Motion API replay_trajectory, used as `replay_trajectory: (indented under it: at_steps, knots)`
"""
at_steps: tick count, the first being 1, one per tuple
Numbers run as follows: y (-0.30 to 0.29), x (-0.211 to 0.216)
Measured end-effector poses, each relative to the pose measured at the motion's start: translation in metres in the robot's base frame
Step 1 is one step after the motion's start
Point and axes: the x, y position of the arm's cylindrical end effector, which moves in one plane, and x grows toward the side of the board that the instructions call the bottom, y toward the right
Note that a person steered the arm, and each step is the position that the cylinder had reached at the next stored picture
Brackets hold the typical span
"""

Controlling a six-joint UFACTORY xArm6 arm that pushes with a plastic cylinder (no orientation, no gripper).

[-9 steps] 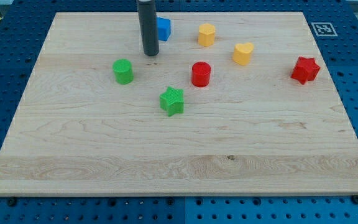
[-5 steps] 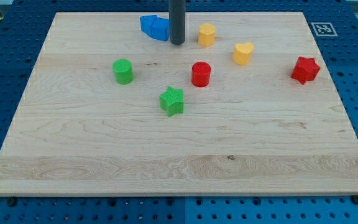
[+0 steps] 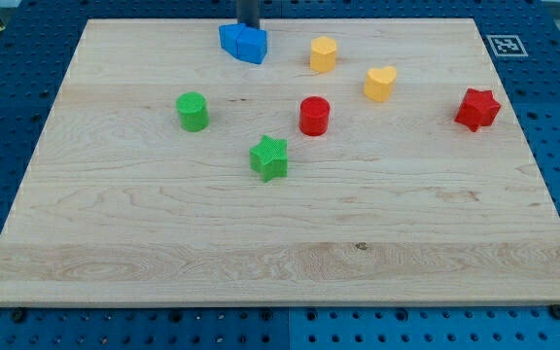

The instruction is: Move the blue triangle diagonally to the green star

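The blue triangle (image 3: 243,43) lies near the view's top edge of the wooden board (image 3: 163,233), left of centre. The green star (image 3: 269,157) sits near the board's middle, below and slightly right of the triangle. My dark rod comes down at the view's top, and my tip (image 3: 248,26) stands right at the triangle's top side, touching it or nearly so. The tip's very end is partly hidden behind the block.
A green cylinder (image 3: 192,111) stands left of the star and a red cylinder (image 3: 314,116) up and right of it. A yellow block (image 3: 324,53), a yellow heart (image 3: 380,84) and a red star (image 3: 478,109) lie to the right. A printed marker (image 3: 505,45) is at the top right corner.
My tip went from just below the triangle, round its right side, to the view's top behind it. The blue triangle shows fully and has not moved.
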Motion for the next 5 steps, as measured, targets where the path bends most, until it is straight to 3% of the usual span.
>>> replay_trajectory:
  at_steps: [2, 5]
  knots:
    - [-0.002, 0.032]
    - [-0.057, 0.035]
